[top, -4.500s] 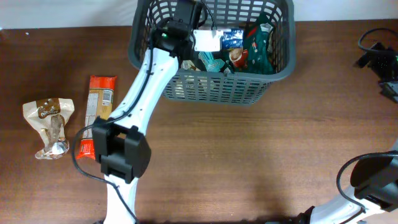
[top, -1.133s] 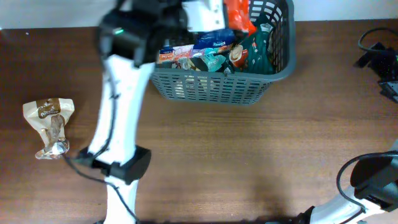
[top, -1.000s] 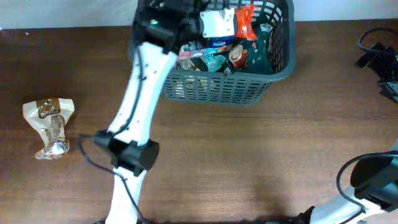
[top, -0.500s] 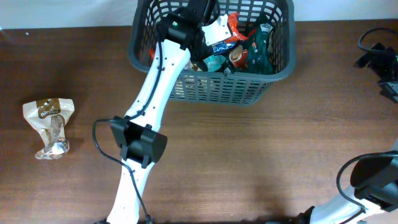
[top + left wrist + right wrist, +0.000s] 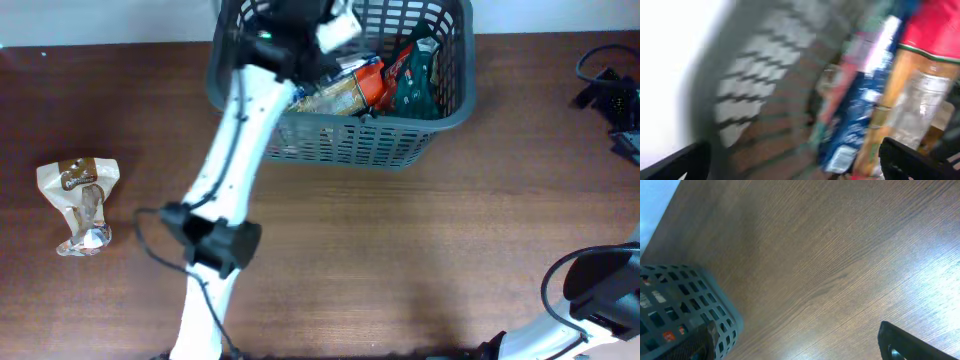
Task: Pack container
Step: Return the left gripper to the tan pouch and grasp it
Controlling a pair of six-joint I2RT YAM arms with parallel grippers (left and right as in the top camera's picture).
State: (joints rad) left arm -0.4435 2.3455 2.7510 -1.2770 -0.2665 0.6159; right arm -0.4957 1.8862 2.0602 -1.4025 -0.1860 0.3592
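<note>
While the container (image 5: 350, 145) sits at the far edge of the dark wooden worktop (image 5: 400, 260) already holding several snack packets (image 5: 345, 92), the left hand (image 5: 792, 161) hovers over it, spread and empty; one brown pouch (image 5: 78, 200) lies unpacked, well apart; the right hand (image 5: 912, 342) is spread too; a white backdrop (image 5: 100, 20) lies beyond.

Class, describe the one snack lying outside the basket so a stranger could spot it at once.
On the brown table, a grey basket stands at the far edge. Far to its left lies a crumpled beige pouch with brown print. It alone lies on bare wood; the other snacks sit in the basket.
</note>
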